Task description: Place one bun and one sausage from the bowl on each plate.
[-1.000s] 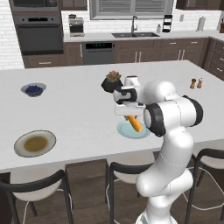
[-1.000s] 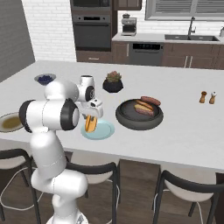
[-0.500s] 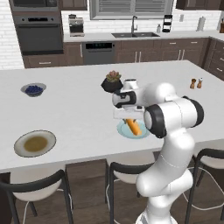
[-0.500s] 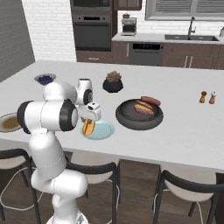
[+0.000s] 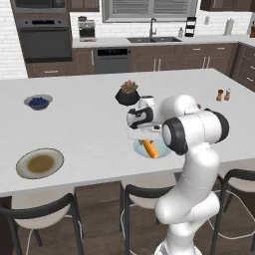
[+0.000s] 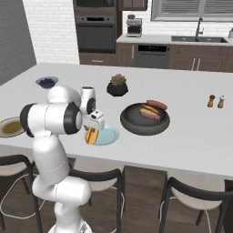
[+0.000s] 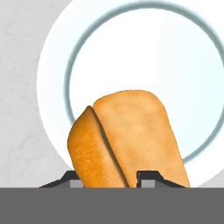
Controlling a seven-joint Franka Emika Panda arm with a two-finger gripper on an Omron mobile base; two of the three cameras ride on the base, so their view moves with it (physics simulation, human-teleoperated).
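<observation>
Gripper (image 7: 112, 177) w/ bun (image 7: 127, 140) over light blue plate (image 7: 183, 61).

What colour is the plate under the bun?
Light blue plate, clearest in the base views.

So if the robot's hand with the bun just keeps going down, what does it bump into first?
Most likely the light blue plate: the end effector points straight down at it, and the bun it holds would touch first. How far above it hangs is unclear.

Two rear base views flanking the arm (shared island counter (image 5: 89, 124)); hand view close, downward.
</observation>
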